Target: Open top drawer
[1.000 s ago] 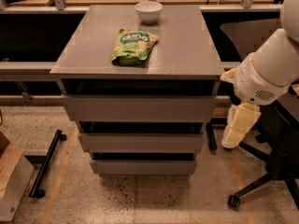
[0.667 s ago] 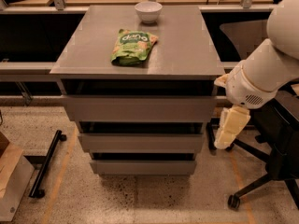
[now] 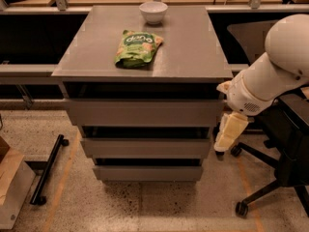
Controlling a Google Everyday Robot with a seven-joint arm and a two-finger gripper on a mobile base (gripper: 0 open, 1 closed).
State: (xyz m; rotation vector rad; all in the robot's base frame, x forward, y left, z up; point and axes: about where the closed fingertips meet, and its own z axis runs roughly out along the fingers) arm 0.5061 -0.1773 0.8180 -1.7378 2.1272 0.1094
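The top drawer (image 3: 144,112) is the uppermost and widest of three plain grey handleless fronts under the cabinet's grey top (image 3: 188,52). Its flat front faces me, with a dark gap above it, and none of its inside shows. My gripper (image 3: 228,133) is pale yellow and hangs pointing down from the white arm (image 3: 270,81). It sits just off the cabinet's right side, level with the lower edge of the top drawer and the second drawer (image 3: 145,148). I cannot tell whether it touches the cabinet.
A green snack bag (image 3: 136,48) and a white bowl (image 3: 153,11) sit on the cabinet top. The bottom drawer (image 3: 147,172) is the lowest front. A black office chair (image 3: 282,153) stands at the right behind the arm. A black bar on wheels (image 3: 47,170) and a cardboard box (image 3: 12,185) lie at the left.
My arm has swung left, bringing the gripper from beside the chair to close by the cabinet's right edge. The drawers, bag and bowl have not moved.
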